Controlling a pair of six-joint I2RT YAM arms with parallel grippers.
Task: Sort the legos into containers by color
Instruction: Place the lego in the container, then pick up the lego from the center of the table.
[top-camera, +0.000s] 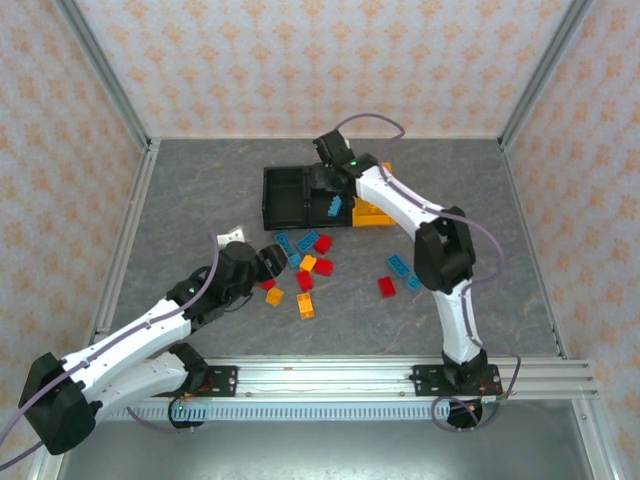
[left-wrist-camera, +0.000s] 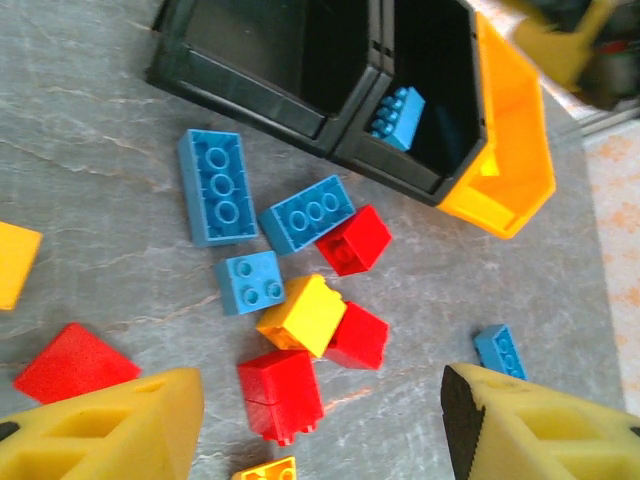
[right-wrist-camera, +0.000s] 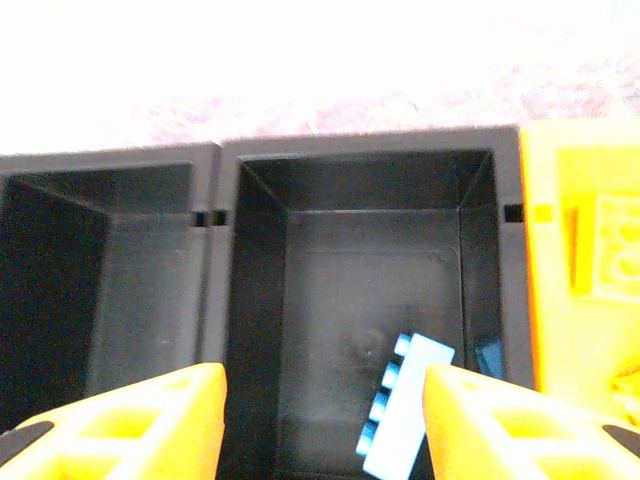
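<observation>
Right tool (right-wrist-camera: 320, 425) hangs wide and empty over the middle bin (right-wrist-camera: 350, 260), upper centre of the top view. One blue brick (right-wrist-camera: 405, 405) lies on that bin's floor, lower right in the wrist view. Left bin (right-wrist-camera: 130, 300) looks bare; orange bin (right-wrist-camera: 560, 300) adjoins on the right, contents unclear. Left tool (left-wrist-camera: 320, 390) is likewise wide and empty, poised over the loose legos (top-camera: 305, 265) at mid-tabletop (top-camera: 200, 200). Between its fingers, nearer the left one, sits a red brick (left-wrist-camera: 280, 395) touching a yellow brick (left-wrist-camera: 302, 315), with a second red brick (left-wrist-camera: 357, 335) just beside. Risk: closing here could catch or shove the neighbours, lifting a mixed pair or scattering bricks. Further risk: a delivery by the left arm while the right tool occupies the bins could bring a collision. The two black bins look alike, inviting a wrong-colour drop.
</observation>
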